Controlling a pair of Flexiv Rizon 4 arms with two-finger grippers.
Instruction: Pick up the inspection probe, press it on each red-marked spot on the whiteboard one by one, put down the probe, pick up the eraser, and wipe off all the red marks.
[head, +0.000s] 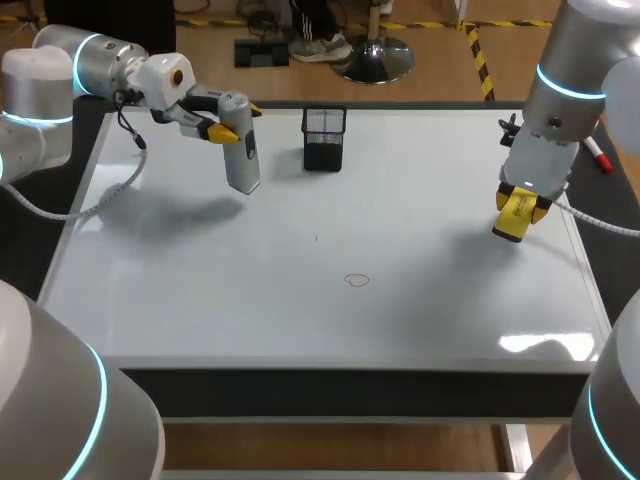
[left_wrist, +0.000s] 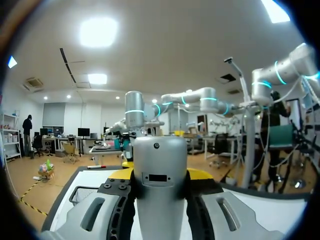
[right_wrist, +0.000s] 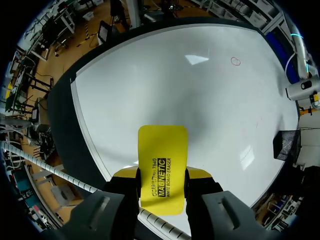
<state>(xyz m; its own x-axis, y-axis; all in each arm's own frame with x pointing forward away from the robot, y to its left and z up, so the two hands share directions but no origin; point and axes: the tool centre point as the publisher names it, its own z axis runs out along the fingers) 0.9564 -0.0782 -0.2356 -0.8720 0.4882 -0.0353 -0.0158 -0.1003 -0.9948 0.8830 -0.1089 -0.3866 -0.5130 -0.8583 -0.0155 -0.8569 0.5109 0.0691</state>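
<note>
Your left gripper (head: 228, 130) is clamped on the inspection probe (head: 243, 160); in the left wrist view both fingers press the grey body from either side, so it's a proper pinch, not just resting there. The probe hangs roughly upright, just beside the black mesh basket (head: 324, 138) on your left arm's side, with a narrow strip of whiteboard (head: 200, 280) showing between the two. Its shadow falls well off from its lower end, so it looks lifted off the surface.

Your right gripper (head: 520, 200) is far out on the other side of the basket, near the board's edge on your right arm's side; it's pinching the yellow eraser (head: 510, 225). The right wrist view shows the eraser (right_wrist: 162, 167) wedged between the two fingers and sticking out past the yellow tips, flat face toward the camera. It's above the board rather than on it, as far as the shadow tells.

I can spot two red marks on the whiteboard: a tiny one between the loop and the basket, and the small loop itself, nearer the robot than the basket and a touch toward your right arm's side; it's well apart from the basket, the probe and the eraser. The right wrist view catches the same loop (right_wrist: 235, 61) far ahead of the eraser.
</note>
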